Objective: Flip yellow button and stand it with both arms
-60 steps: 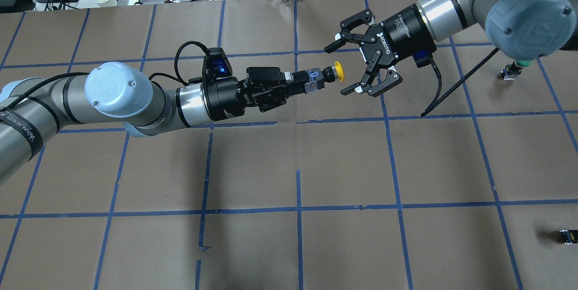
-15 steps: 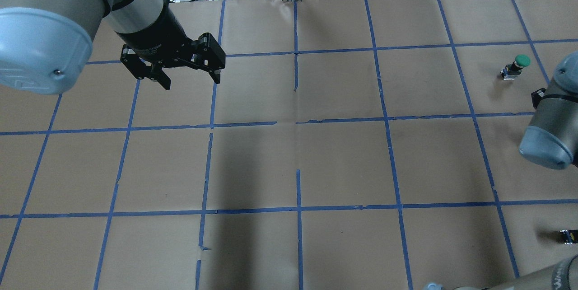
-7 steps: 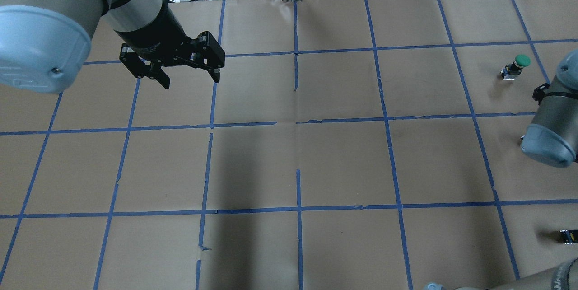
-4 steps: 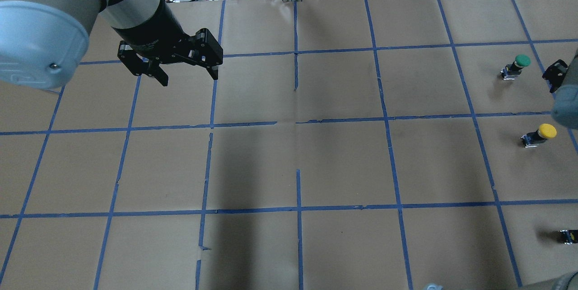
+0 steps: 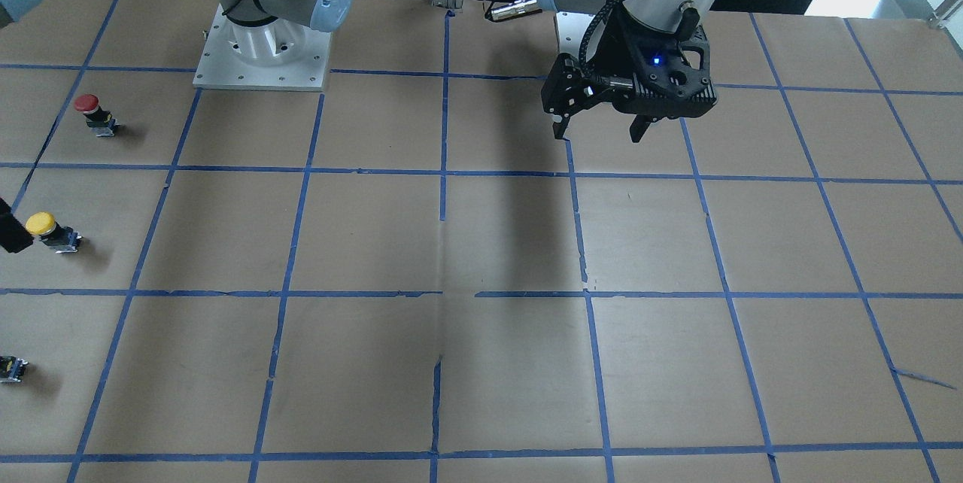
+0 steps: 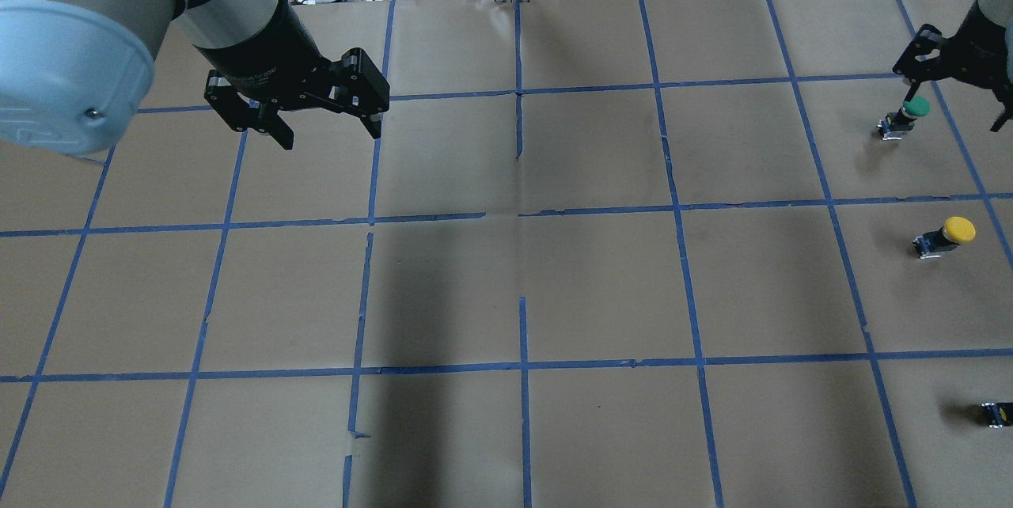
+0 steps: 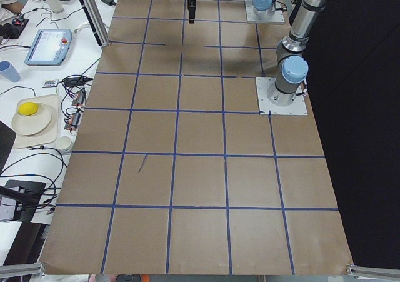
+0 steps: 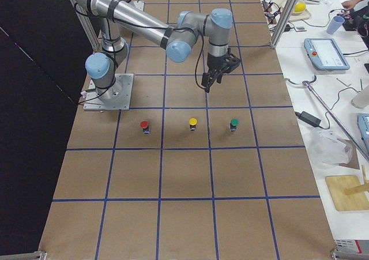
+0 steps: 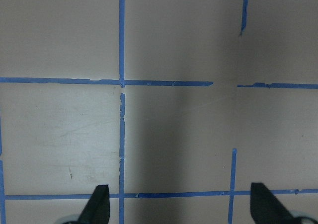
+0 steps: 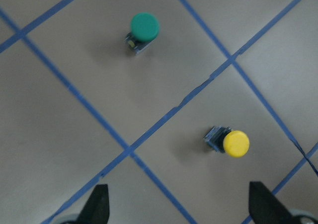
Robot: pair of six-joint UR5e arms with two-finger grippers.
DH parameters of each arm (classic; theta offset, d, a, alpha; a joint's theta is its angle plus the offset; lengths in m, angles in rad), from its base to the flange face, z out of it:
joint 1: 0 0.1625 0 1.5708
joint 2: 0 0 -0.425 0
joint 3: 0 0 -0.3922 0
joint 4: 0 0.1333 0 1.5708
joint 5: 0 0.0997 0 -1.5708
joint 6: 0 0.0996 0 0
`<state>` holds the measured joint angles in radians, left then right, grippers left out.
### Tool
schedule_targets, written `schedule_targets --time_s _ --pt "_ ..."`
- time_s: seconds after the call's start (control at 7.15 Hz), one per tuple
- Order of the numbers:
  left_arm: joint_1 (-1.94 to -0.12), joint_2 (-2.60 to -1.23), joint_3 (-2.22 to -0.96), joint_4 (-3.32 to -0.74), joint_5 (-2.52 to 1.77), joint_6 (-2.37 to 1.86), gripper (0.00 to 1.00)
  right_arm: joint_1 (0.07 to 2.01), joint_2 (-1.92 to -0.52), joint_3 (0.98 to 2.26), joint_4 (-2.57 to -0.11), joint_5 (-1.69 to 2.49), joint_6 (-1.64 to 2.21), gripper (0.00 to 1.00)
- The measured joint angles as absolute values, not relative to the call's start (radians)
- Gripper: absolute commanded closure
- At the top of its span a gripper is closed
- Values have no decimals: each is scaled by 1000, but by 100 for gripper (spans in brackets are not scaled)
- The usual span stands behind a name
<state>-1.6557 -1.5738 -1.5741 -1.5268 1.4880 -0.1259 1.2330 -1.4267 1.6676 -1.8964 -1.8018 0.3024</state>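
The yellow button (image 6: 946, 235) stands upright on the brown paper at the right, yellow cap on top; it also shows in the front view (image 5: 45, 229), the right-side view (image 8: 193, 123) and the right wrist view (image 10: 231, 142). My right gripper (image 6: 954, 108) is open and empty, raised above the table beyond the yellow button, over the green button. Its fingertips (image 10: 97, 204) frame the bottom of the right wrist view. My left gripper (image 6: 330, 138) is open and empty, hanging over the far left of the table (image 5: 596, 137), with bare paper under it in the left wrist view (image 9: 181, 206).
A green button (image 6: 910, 114) stands one square beyond the yellow one, and a red button (image 5: 94, 113) one square nearer the robot. A tiny dark block with a yellow spot (image 6: 995, 413) lies at the right edge. Cables and clutter lie past the far edge.
The right arm has lifted off and swung toward the far side, uncovering the yellow button standing alone on the paper. The left gripper has opened and moved to the left.
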Motion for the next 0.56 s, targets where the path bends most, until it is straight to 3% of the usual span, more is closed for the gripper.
schedule_targets --time_s 0.56 --pt "-1652 -1575 -1569 -1529 1489 -123 1 1450 -1588 1643 -1611 -1660 143 0"
